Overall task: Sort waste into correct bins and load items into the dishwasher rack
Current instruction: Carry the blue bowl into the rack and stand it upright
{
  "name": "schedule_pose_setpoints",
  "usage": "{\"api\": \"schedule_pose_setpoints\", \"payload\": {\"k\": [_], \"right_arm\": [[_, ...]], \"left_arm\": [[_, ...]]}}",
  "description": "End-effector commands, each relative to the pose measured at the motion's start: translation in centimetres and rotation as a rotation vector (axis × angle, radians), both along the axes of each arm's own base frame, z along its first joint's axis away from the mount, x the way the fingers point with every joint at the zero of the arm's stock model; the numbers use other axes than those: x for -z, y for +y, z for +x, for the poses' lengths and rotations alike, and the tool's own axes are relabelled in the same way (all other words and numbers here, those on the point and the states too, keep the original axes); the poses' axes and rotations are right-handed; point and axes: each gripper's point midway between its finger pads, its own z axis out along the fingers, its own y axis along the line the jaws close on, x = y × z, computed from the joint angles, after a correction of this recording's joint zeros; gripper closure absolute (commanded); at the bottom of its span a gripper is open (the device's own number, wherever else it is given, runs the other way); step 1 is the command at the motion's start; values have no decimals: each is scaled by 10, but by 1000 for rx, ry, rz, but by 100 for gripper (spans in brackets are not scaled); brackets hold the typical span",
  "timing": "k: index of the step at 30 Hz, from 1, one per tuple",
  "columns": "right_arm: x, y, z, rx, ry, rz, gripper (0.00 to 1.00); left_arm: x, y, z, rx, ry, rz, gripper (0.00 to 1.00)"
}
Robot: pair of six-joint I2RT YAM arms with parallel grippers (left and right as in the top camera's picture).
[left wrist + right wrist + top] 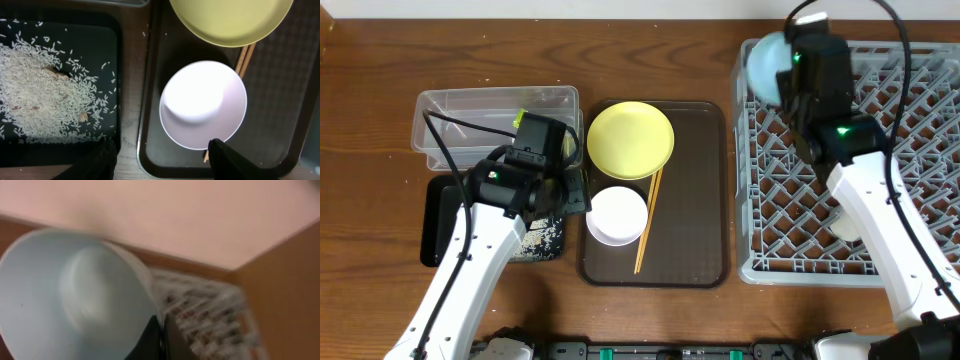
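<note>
overhead straight down over table [380, 60], left wrist close above white bowl [202, 105] seen in both, right wrist tilted, blurred

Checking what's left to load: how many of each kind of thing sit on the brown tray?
yellow plate: 1
white bowl: 1
wooden chopsticks: 2
Total on the brown tray: 4

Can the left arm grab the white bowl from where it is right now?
Probably yes. The left arm holds its jaws open and empty just by the white bowl, and nothing covers the bowl. The chopsticks lie along its side, not across it.
</note>
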Motion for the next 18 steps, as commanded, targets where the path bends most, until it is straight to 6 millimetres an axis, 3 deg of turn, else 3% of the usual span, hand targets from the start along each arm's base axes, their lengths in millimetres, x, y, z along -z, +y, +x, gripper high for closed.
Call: {"api": "schedule_pose_setpoints", "payload": {"k": [1,6,18], "right_arm": [[-15,-33,2,144,-5,-220,99],[-10,-44,18,232,-12,-347,99],[81,-32,45,222,162,-443,99]], "left_arm": [[3,4,-1,-3,6,23,38],[3,4,0,-3,4,22,38],[2,4,2,-3,-5,20,38]]}}
